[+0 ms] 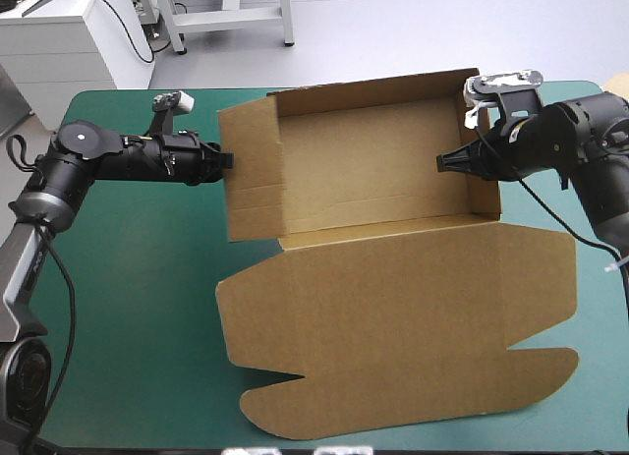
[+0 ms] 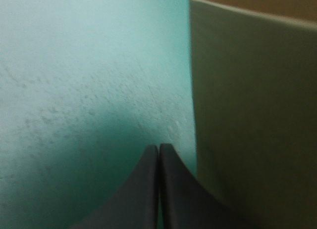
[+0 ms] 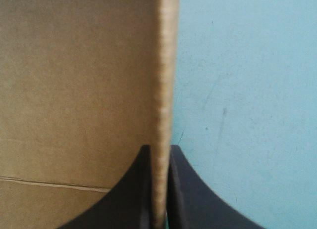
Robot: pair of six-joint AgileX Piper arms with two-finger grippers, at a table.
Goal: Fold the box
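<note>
One brown box (image 1: 393,317) of matte board on the teal-green cover (image 1: 128,278): notched lid flat nearest, rectangular tray beyond, walls raised. Two grippers: left gripper (image 1: 224,161) pressed together just beside the left wall; right gripper (image 1: 444,162) pinching the right wall.

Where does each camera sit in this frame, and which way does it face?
High view: above and behind the robot, facing forward and down at the box and teal-green cover; both arms show, left gripper and right gripper at opposite walls.
Left wrist view: above the left wrist, facing the cover along its own shut fingers, a box wall beside them.
Right wrist view: above the right wrist, its fingers pinching a wall's edge.
Shared: all three show box and cover.
</note>
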